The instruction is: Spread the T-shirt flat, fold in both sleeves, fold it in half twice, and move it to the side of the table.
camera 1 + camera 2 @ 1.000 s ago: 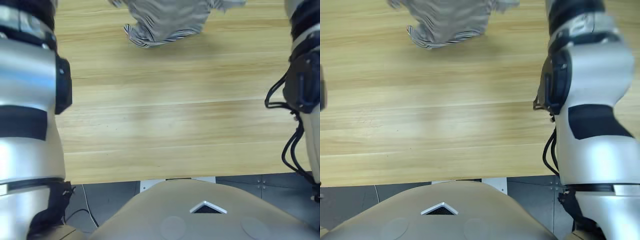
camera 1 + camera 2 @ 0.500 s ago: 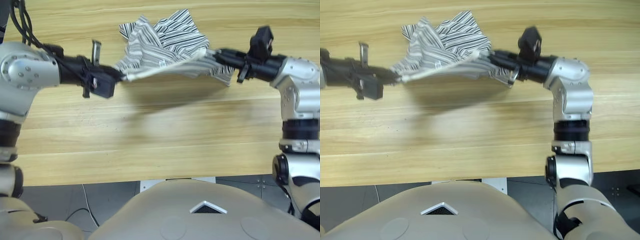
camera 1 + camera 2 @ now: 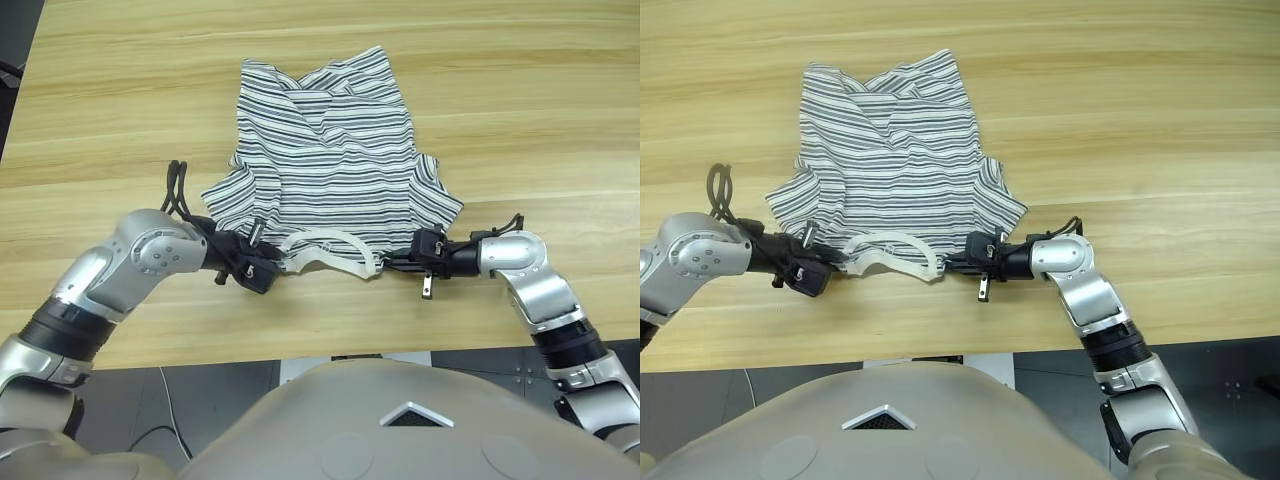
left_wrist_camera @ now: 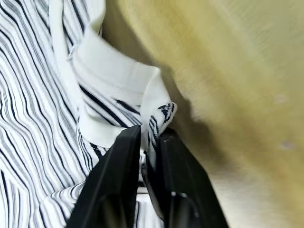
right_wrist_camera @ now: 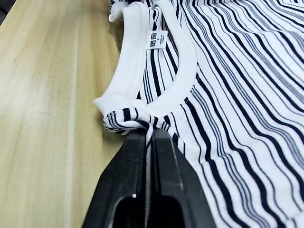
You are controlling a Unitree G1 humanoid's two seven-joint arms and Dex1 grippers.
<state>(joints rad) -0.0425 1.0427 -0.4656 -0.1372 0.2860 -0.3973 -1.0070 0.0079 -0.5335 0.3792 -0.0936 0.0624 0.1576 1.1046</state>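
Two grippers show in the left eye view: the left gripper [image 3: 268, 265] and the right gripper [image 3: 395, 263] lie low on the worktop [image 3: 540, 110] near its front edge. Each is at one end of the white collar [image 3: 322, 236] of the striped T-shirt [image 3: 330, 150], which lies spread out with its neck nearest the robot. Its far hem is rumpled and folded over, so you cannot make out the edge there. The right eye view gives you the same layout. In the left wrist view, the black fingers [image 4: 118, 180] are pinched tight on a bunched fold of collar and striped cloth, their tips buried in it. In the right wrist view, that arm's fingers are likewise clamped on a gathered bit of neckline. A small white label [image 5: 157, 39] sits inside the collar, its dark print too small to read.
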